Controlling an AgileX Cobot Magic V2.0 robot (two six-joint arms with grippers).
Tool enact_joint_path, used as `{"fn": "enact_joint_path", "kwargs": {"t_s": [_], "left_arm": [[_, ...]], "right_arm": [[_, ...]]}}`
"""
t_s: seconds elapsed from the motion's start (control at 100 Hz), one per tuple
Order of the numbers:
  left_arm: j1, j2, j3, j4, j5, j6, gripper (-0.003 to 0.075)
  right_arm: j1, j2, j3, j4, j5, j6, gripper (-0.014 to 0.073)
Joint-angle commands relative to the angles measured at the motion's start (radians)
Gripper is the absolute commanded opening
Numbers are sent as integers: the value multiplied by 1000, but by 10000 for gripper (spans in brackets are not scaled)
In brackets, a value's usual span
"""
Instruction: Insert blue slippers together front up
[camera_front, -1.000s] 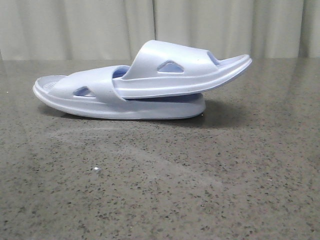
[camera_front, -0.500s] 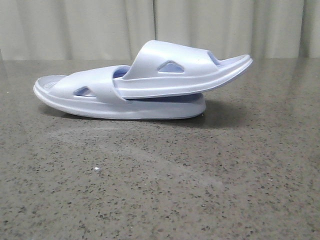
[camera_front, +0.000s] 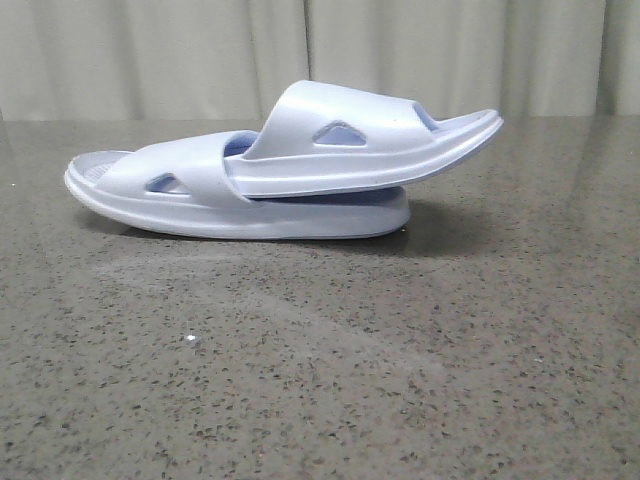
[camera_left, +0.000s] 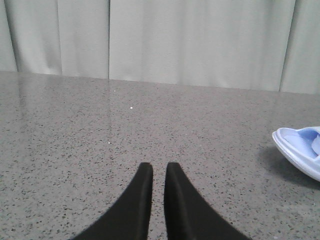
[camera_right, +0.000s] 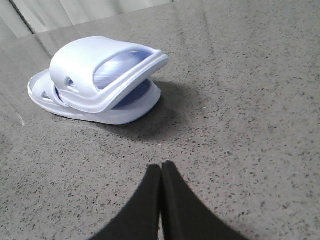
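The two blue slippers lie nested on the table in the front view. The lower slipper (camera_front: 250, 215) rests flat. The upper slipper (camera_front: 340, 150) is pushed under the lower one's strap, its free end raised and jutting right. Both show in the right wrist view, upper (camera_right: 95, 67) on lower (camera_right: 115, 116). One end of a slipper (camera_left: 300, 150) shows at the edge of the left wrist view. My left gripper (camera_left: 159, 167) is empty, its fingers almost together, apart from the slippers. My right gripper (camera_right: 161, 167) is shut and empty, short of the slippers. Neither gripper shows in the front view.
The speckled grey stone tabletop (camera_front: 320, 380) stretches all around the slippers. A pale curtain (camera_front: 150, 50) hangs behind the table's far edge.
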Motion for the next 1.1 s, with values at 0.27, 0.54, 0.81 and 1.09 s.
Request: {"fn": "enact_joint_path", "kwargs": {"t_s": [0.27, 0.54, 0.81, 1.09], "left_arm": [[4, -30, 9, 0, -69, -6, 15], [4, -30, 9, 0, -69, -6, 15], [4, -30, 9, 0, -69, -6, 15], [4, -30, 9, 0, -69, -6, 15]], "right_arm": [[4, 3, -26, 3, 3, -16, -78], [4, 3, -26, 3, 3, -16, -78], [4, 3, -26, 3, 0, -16, -78], [-21, 1, -17, -563, -267, 388, -78]]}}
